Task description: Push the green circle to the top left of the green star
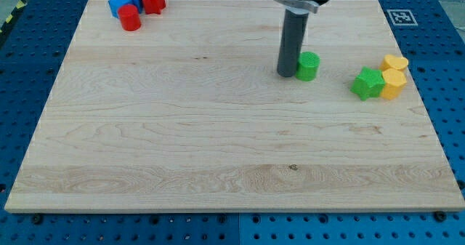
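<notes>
My tip [285, 74] sits against the view's-left side of the green circle [309, 66], placed there because a push from that flank should drive the block toward the green star [365, 82]. The circle lies to the view's left of the star and slightly above it, near but apart, so I judge the goal close yet unfinished. Two yellow blocks [393, 73] touch the star's view-right side. Red and blue blocks [136, 5] cluster far up-left of the star. There is no claw here, only the bare rod.
</notes>
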Robot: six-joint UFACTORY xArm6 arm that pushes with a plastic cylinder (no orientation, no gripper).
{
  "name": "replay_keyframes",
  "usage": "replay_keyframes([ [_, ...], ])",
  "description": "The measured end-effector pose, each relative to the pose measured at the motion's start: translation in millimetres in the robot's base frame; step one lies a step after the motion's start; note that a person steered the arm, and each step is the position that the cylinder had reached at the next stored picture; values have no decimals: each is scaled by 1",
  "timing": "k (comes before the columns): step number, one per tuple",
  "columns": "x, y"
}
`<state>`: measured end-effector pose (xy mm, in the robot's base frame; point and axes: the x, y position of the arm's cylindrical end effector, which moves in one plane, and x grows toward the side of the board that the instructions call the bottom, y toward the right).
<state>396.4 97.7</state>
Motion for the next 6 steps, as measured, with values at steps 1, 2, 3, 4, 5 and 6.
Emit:
replay_keyframes([
  [1, -18, 9],
  [2, -29, 20],
  [3, -18, 26],
  [4, -7, 28],
  [5, -2, 41],
  [6, -2, 62],
])
